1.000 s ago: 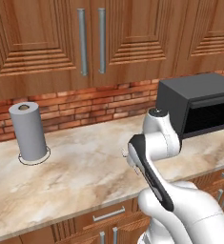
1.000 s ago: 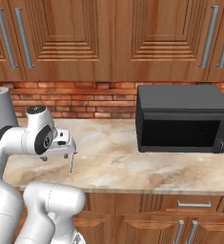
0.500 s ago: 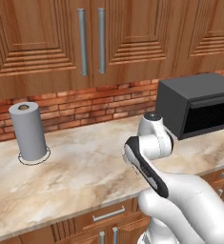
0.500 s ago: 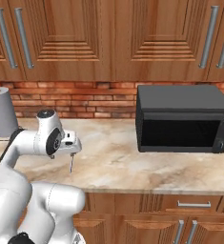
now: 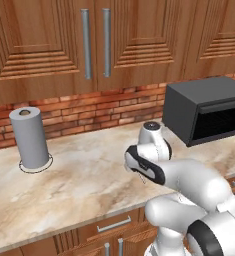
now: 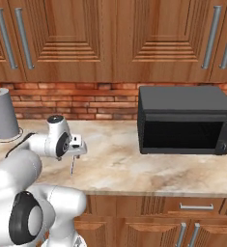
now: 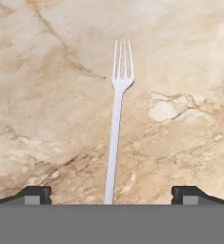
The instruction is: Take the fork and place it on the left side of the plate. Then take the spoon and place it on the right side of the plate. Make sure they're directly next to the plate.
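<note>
White fork (image 7: 116, 124) between open pincer (image 7: 111, 194) tips

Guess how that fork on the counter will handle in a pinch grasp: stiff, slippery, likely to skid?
The fork lies flat on the marble counter, so its thin handle probably gives the open gripper little height to catch. It looks slim and smooth, likely light and apt to skid or pivot if nudged. The straight handle suggests stiffness, though material is unclear.

Home kitchen: wooden cabinets (image 5: 49, 40), brick backsplash (image 6: 100, 101), marble counter (image 5: 84, 180) (black microwave (image 6: 182, 120) on it).
</note>
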{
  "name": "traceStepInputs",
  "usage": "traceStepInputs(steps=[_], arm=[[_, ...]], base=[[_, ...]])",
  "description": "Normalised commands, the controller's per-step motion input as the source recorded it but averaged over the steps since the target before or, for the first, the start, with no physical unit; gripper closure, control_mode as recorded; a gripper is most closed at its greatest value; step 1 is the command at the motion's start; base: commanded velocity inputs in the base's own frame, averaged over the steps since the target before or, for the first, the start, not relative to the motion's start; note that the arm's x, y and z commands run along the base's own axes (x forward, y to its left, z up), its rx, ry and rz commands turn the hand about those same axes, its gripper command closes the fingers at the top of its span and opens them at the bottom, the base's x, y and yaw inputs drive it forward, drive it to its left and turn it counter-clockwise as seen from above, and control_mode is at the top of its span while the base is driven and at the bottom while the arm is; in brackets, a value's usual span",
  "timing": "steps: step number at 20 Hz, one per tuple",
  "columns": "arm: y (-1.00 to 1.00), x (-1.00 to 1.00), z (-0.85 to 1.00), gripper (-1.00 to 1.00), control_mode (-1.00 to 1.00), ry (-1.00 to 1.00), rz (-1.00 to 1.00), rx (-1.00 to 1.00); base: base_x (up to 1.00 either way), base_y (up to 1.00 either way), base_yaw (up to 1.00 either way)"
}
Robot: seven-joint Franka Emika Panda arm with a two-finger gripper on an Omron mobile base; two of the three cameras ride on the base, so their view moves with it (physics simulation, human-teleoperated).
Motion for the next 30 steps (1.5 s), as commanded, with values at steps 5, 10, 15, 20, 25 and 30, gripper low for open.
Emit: traceStepInputs(steps=[5, 10, 15, 20, 25, 30], arm=[[0.08, 0.48, -0.39, -1.0, -1.0, 0.03, 0.0, 0.0], [0.1, 0.44, -0.4, -1.0, -1.0, 0.03, 0.0, 0.0], [0.08, 0.4, -0.41, -1.0, -1.0, 0.04, 0.0, 0.0], [0.05, 0.22, -0.42, 1.0, -1.0, 0.01, 0.0, 0.0], [0.0, -0.05, -0.18, 1.0, -1.0, -0.03, 0.0, 0.0], [0.0, -0.36, -0.04, 1.0, -1.0, -0.12, 0.0, 0.0]], base=[[0.0, 0.0, 0.0], [0.0, 0.0, 0.0], [0.0, 0.0, 0.0], [0.0, 0.0, 0.0], [0.0, 0.0, 0.0], [0.0, 0.0, 0.0]])
